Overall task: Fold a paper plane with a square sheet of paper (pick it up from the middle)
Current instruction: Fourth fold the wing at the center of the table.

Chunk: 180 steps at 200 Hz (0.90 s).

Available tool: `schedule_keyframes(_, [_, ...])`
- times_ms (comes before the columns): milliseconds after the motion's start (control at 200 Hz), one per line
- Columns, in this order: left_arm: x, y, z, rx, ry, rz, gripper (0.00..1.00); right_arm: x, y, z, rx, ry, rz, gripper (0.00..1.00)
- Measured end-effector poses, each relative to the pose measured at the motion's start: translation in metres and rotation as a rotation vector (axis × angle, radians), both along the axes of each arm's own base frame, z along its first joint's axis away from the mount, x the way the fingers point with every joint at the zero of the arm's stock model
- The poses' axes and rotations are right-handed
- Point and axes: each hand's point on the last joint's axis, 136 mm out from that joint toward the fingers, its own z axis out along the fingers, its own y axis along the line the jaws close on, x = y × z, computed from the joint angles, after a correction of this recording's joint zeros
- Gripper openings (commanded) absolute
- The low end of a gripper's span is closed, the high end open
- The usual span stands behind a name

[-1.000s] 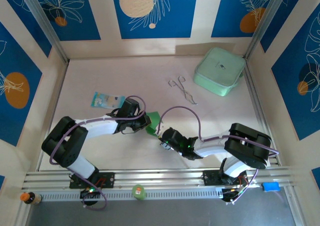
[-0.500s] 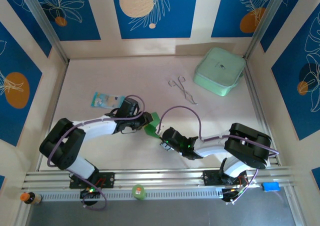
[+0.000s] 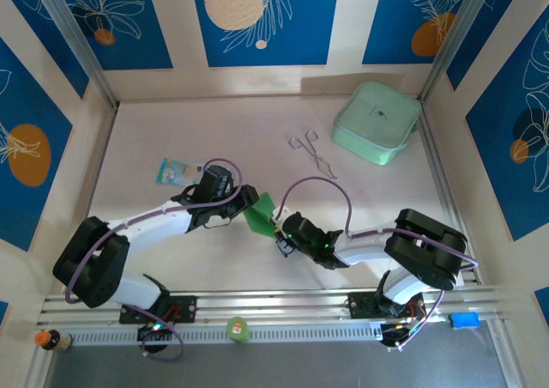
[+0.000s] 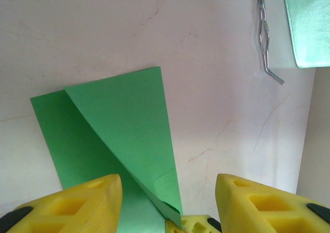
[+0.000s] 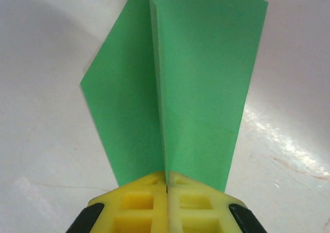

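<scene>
Currently the green paper is located between the two grippers near the table's centre, folded along a middle crease with a panel spreading to each side. The right gripper is fully closed on that crease at one end of the paper and holds it. The left gripper stands partly open, its yellow fingers apart on either side of the same end, clamping nothing. The mint-green box stands at the far right corner, lid on, contents hidden. Metal tongs lie near it, and a light-blue packet lies well to the left.
</scene>
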Motion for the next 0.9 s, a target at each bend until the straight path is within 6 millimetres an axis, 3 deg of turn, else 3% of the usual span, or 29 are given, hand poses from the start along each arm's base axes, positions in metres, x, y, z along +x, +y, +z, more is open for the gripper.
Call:
schedule_keyframes(695, [-0.0016,0.0023,-0.0039,0.01,0.007,0.004,0.46,-0.0041,0.0008,-0.0067,0.318,0.378,-0.062,0.03])
schedule_keyframes(900, [-0.0013,-0.0019,-0.0069,-0.004,0.016,-0.007,0.29,-0.0021,0.0022,-0.0066,0.403,0.521,-0.091,0.03])
